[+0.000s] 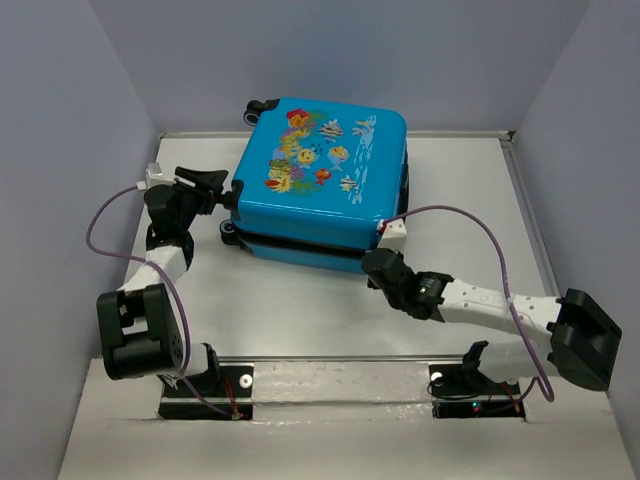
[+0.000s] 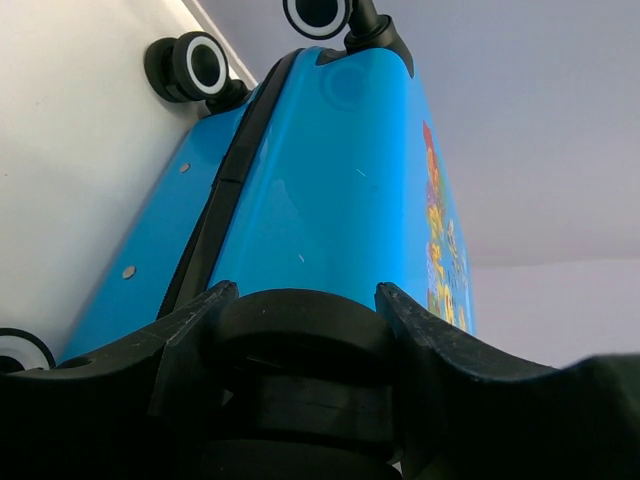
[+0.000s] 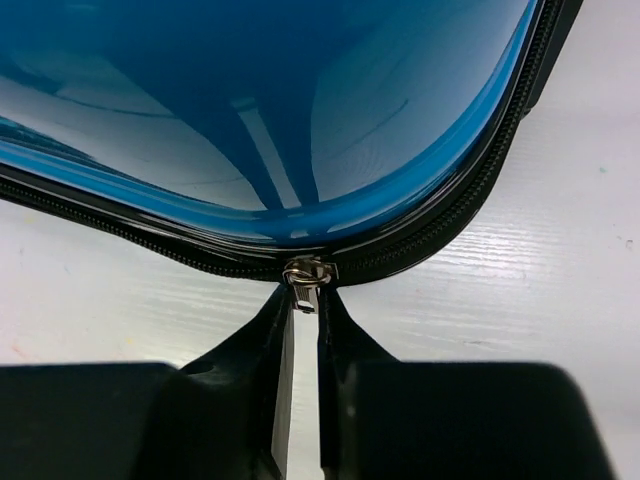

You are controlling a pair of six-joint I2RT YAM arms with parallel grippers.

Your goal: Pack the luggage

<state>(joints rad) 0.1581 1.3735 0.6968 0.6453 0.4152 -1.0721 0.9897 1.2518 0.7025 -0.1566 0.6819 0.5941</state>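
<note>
Left pincer [image 2: 305, 292] is clamped on a black caster wheel [image 2: 300, 340] of the bright blue fish-print hard-shell suitcase [image 1: 320, 175], which lies lid-up at the back of the white counter [image 1: 300, 310]. Right pincer [image 3: 303, 300] is pinched on the small silver zipper pull [image 3: 308, 275]. Shell likely stiff, slick, light; hold by the pull or wheels.

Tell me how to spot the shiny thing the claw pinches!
Find the bright blue fish-print suitcase on the table. Follow its black zipper to the corner at the right claw. The zipper pull is the only silver bit there.
</note>
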